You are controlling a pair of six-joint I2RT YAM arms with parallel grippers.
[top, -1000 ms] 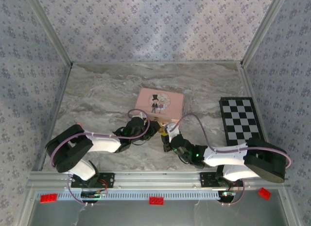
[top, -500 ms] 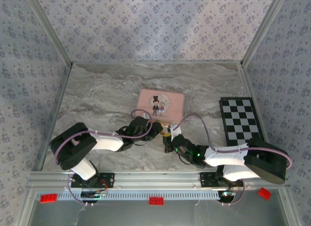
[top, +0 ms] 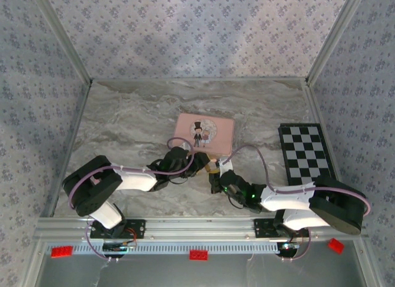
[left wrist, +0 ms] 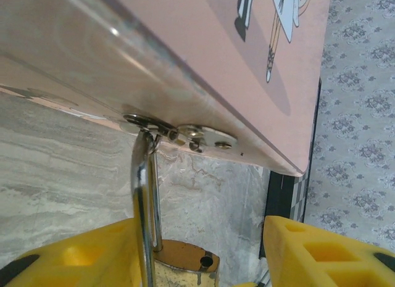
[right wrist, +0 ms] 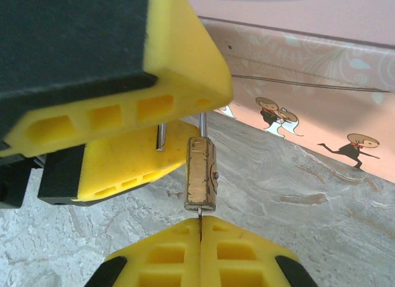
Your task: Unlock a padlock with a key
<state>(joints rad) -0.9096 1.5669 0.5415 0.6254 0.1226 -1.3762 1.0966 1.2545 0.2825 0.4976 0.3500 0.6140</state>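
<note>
Seen from above, two robot arms reach inward over a grey marbled table (top: 123,120) and meet just in front of a pink tin (top: 203,131) with a cartoon couple on its lid. A black-and-white checkered board (top: 307,152) lies flat, well off to the right.

The padlock (right wrist: 201,173), a small brass block, hangs at the near edge of the tin. Its thin silver shackle (left wrist: 144,194) is looped through a metal hasp (left wrist: 179,133) on the tin's front. The body hangs between the two grippers.

The left gripper (top: 197,164) sits partly open. In its wrist view, its yellow fingers (left wrist: 321,250) stand apart on either side of the padlock body, with a clear gap on the right side. On the left, the shackle crosses in front of the finger, so I cannot tell whether they touch. This gripper has hold of nothing.

The right gripper (top: 214,174) comes in from the other side. In its wrist view, its two yellow fingers (right wrist: 166,256) are pressed fully together. They pinch the key (right wrist: 199,214), which shows as a thin grey sliver of metal between the fingertips. The key runs straight up into the underside of the padlock body, and the fingertips sit just below the lock.
</note>
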